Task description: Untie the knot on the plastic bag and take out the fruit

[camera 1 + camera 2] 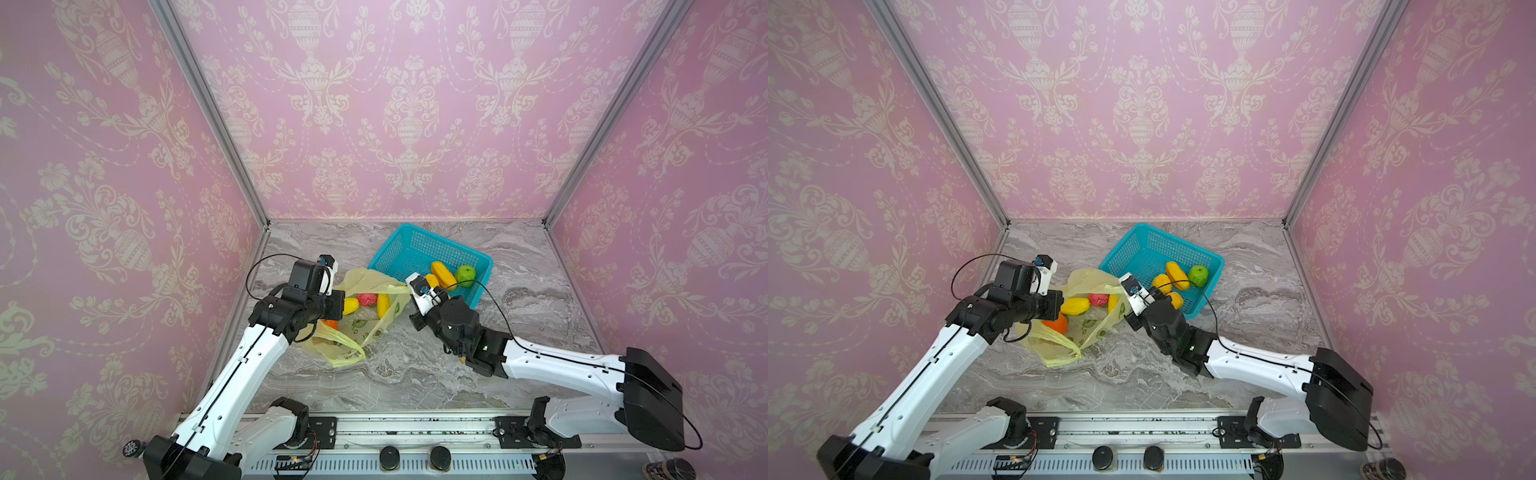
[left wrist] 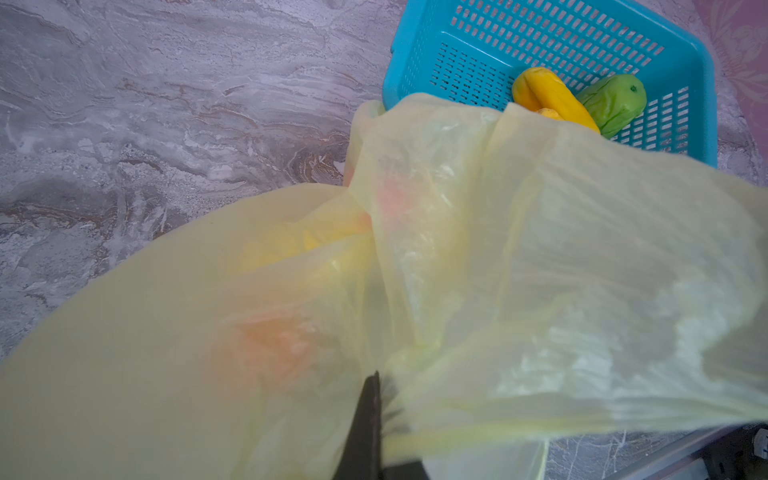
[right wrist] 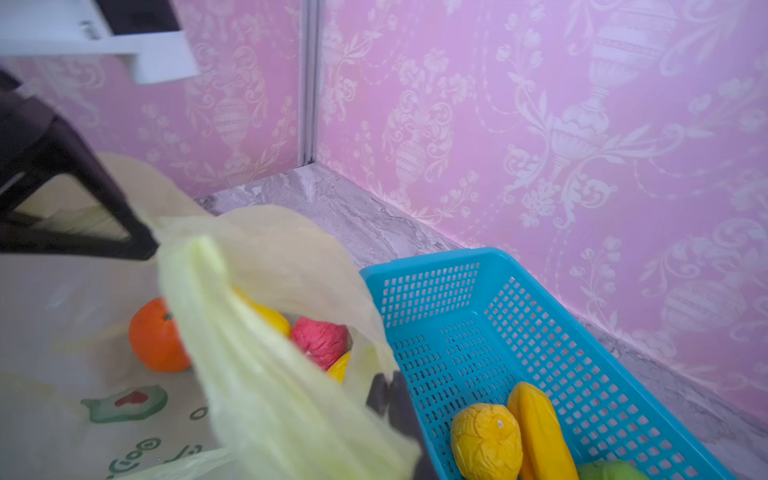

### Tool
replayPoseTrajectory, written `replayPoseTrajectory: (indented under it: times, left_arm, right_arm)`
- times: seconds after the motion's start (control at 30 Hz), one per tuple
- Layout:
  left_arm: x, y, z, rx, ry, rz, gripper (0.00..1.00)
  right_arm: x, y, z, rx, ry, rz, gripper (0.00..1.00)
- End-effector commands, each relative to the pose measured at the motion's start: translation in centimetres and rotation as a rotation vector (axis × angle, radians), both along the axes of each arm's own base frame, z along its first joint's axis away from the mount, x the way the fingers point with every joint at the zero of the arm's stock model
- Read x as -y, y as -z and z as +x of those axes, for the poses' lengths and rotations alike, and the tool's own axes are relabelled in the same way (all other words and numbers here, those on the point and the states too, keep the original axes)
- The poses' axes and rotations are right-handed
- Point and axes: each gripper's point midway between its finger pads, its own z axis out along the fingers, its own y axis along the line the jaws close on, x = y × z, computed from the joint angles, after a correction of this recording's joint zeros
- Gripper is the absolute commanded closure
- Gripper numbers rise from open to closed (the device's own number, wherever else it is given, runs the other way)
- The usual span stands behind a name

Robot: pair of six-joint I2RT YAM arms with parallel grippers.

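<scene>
Pale yellow-green plastic bag (image 1: pixel 362 277), green prints; teal mesh basket (image 1: pixel 391 254); pink damask walls (image 1: pixel 395 104); grey marble tabletop (image 1: pixel 415 370).

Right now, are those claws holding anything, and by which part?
The plastic bag, held by both: the left gripper pinches its mouth edge, the right gripper its stretched handle strip.

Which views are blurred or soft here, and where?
Both top views: evenly lit, sharp. Left wrist view: the plastic bag near the lens is soft, the basket crisp. Right wrist view: the bag's handle strip is smeared, the orange fruit behind it clearer.
</scene>
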Motion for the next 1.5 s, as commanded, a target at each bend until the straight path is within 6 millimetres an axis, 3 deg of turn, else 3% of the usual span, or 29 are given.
replayPoseTrajectory:
  times: [0.0,0.1,0.27,0.3,0.43,0.47,0.7,0.97,1.17,1.33,1.47]
  left_arm:
    - [-0.5,0.5,-0.4,-0.015,0.000,0.019,1.00]
    - [-0.4,0.2,-0.5,-0.008,0.003,0.013,1.00]
    - [-0.3,0.1,-0.5,-0.004,0.009,0.008,1.00]
    - [-0.3,0.0,-0.5,-0.002,0.009,0.006,1.00]
    - [-0.3,-0.2,-0.6,0.008,0.012,0.003,1.00]
    - [-0.3,-0.2,-0.6,0.007,0.012,0.003,1.00]
    - [-0.3,-0.2,-0.5,0.008,0.008,0.003,1.00]
    - [-0.4,-0.1,-0.5,0.005,0.007,0.006,1.00]
    - [-0.4,-0.1,-0.5,0.004,0.007,0.006,1.00]
    - [-0.4,0.0,-0.5,0.000,0.006,0.009,1.00]
    - [-0.4,0.0,-0.5,0.001,0.006,0.009,1.00]
  right_arm:
    - [4.3,0.3,2.8,-0.112,0.162,0.101,1.00]
    - [6.1,2.2,4.5,-0.196,0.202,0.104,0.99]
    - [6.6,4.8,6.3,-0.309,0.234,0.040,0.90]
    - [6.6,5.0,6.4,-0.314,0.239,0.033,0.86]
    - [6.7,4.5,6.0,-0.295,0.219,0.037,0.43]
    - [6.8,4.2,5.7,-0.283,0.208,0.043,0.37]
    - [7.5,1.5,1.9,-0.194,0.076,0.111,0.16]
    - [8.7,-3.9,-6.2,-0.006,-0.203,0.291,0.11]
    - [9.8,-5.9,-10.3,0.058,-0.318,0.344,0.12]
    - [5.7,-6.6,-15.0,0.038,-0.629,0.321,0.34]
    - [0.7,-5.3,-16.9,0.049,-0.717,0.184,0.39]
